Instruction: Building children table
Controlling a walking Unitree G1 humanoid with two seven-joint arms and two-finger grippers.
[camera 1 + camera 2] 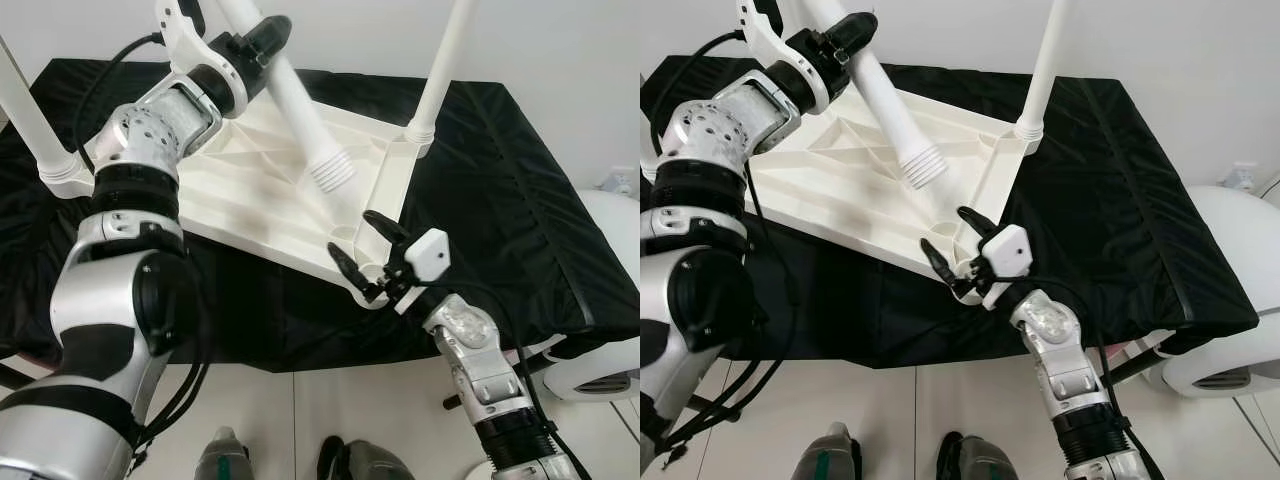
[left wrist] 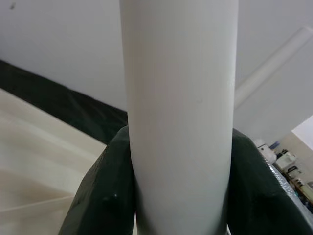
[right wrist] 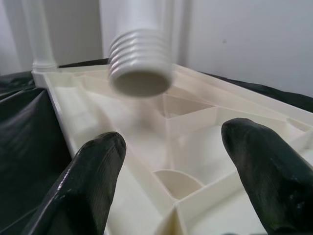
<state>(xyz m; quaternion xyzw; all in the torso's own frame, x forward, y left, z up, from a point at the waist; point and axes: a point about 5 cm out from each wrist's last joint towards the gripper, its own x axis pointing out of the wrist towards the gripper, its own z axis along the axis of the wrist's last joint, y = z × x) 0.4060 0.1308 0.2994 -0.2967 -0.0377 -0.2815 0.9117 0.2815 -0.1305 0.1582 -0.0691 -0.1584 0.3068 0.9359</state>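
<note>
— Tabletop [image 1: 250, 180] loc., head view?
— Upside down on black-covered worktop [image 1: 500, 200]; right gripper [image 1: 367, 248] jaws wide apart at near corner.
— Left wrist?
— Left gripper [image 2: 178, 196] jaws clamped on threaded leg [image 2: 178, 98].

- A black cloth [image 1: 520, 200] covers the desk.
- Behind it stands a plain white wall [image 1: 560, 50].
- The floor [image 1: 300, 420] below is pale tile with dark seams.
- A white rounded appliance [image 1: 615, 290] sits at the desk's right end.
</note>
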